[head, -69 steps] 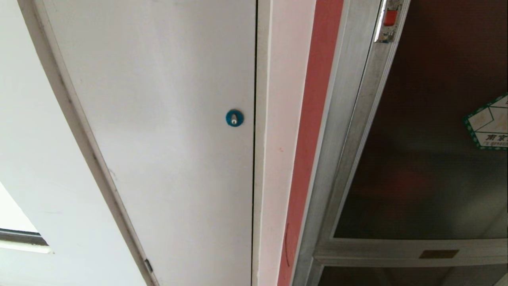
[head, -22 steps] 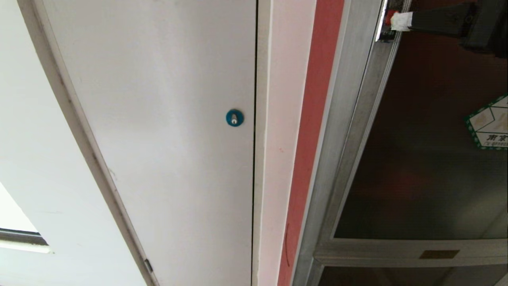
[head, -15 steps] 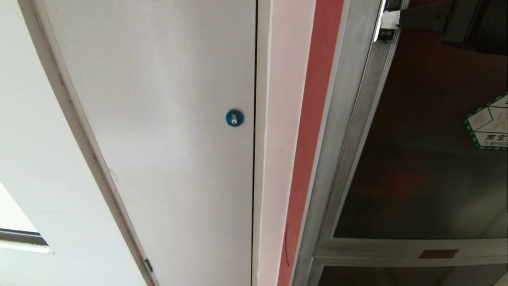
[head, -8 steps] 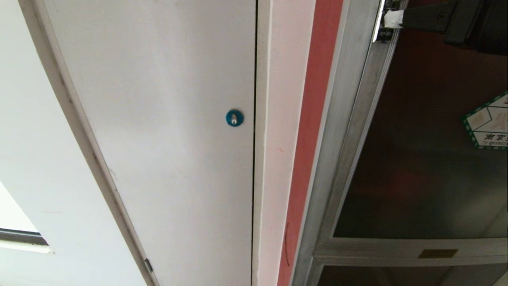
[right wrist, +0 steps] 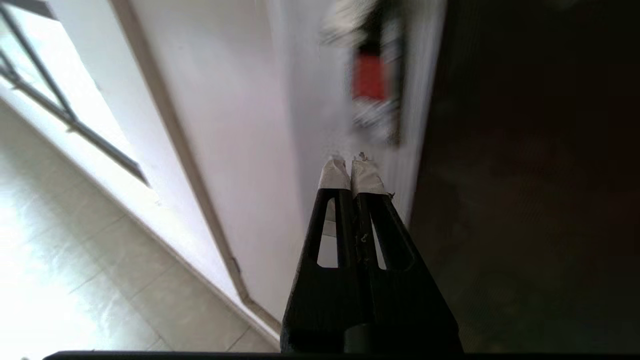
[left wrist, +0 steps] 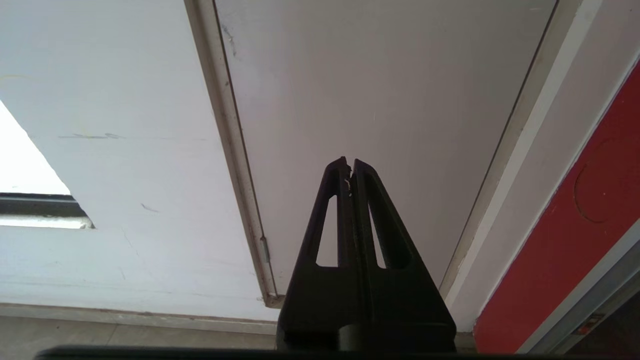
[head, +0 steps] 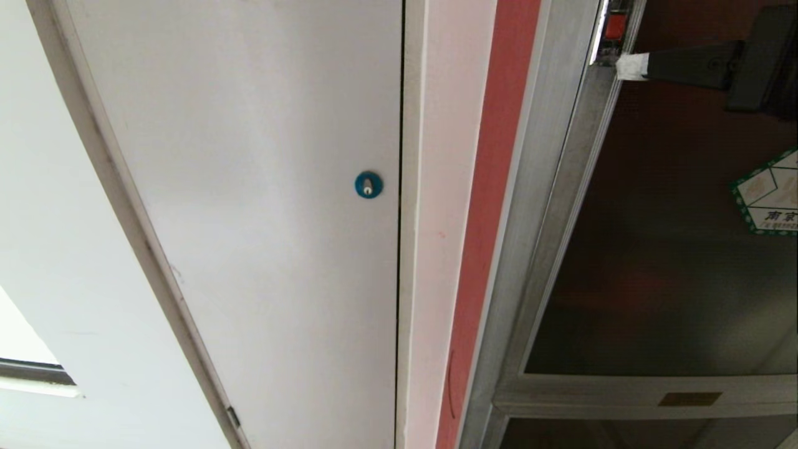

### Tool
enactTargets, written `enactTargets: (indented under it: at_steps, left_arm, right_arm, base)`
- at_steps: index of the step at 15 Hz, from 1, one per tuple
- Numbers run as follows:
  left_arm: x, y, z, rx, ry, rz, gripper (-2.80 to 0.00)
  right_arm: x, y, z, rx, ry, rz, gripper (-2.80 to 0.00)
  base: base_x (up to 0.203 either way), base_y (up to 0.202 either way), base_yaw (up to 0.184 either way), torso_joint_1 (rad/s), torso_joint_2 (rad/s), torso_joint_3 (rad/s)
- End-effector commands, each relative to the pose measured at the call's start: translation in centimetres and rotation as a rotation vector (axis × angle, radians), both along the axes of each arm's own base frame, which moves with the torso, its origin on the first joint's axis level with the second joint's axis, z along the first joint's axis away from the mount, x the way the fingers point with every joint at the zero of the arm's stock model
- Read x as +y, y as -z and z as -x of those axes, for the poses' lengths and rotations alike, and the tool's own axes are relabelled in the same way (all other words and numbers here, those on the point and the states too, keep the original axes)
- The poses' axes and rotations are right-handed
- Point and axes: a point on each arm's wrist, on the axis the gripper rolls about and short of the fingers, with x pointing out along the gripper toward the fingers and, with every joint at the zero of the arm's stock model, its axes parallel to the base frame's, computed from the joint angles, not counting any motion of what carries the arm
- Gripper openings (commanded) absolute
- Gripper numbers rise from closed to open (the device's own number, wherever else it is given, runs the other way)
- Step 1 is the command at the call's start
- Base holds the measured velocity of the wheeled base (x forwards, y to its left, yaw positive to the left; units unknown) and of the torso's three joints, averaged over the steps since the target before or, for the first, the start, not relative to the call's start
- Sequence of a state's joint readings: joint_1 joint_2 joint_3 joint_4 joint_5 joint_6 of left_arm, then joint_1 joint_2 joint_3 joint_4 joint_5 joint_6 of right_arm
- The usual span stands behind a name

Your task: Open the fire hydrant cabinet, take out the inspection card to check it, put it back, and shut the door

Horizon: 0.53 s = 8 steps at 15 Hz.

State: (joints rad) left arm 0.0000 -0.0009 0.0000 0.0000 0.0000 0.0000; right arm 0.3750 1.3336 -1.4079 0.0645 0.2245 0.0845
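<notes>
Facing white door (head: 249,187), clenched right end effector (head: 623,65) nears red latch (head: 615,26).

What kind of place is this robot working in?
Probably a corridor or stairwell in a public building: a fire hydrant cabinet with a dark glass door set in the wall, a locked white service door, and a tiled floor.

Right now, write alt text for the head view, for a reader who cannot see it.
The right gripper, its white-taped fingertips shut, reaches in from the right to the silver frame edge of the dark tinted glass door, just below the small red latch. The door carries a green-edged hexagonal sticker. To the left is a plain white door with a round blue lock.
</notes>
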Motion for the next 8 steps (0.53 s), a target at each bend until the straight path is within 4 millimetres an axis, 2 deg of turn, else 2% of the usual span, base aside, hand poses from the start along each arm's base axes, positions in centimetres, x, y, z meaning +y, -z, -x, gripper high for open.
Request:
enactTargets:
  at_steps: [1,4,8]
  left_arm:
    - [0.0,0.0,0.0,0.001,0.000,0.000,-2.80]
    - [0.0,0.0,0.0,0.001,0.000,0.000,-2.80]
    - [0.0,0.0,0.0,0.001,0.000,0.000,-2.80]
  right_arm:
    - [-0.5,-0.1,2.4,-0.027,-0.029,-0.012,-2.80]
    - [0.4,0.2,4.2,-0.060,-0.044,-0.081,-2.80]
    - [3.4,0.9,5.4,-0.142,0.091,-0.143,-2.80]
  base:
    - [0.000,0.000,0.000,0.000,0.00,0.000]
    - [0.000,0.000,0.000,0.000,0.00,0.000]
    - [0.000,0.000,0.000,0.000,0.00,0.000]
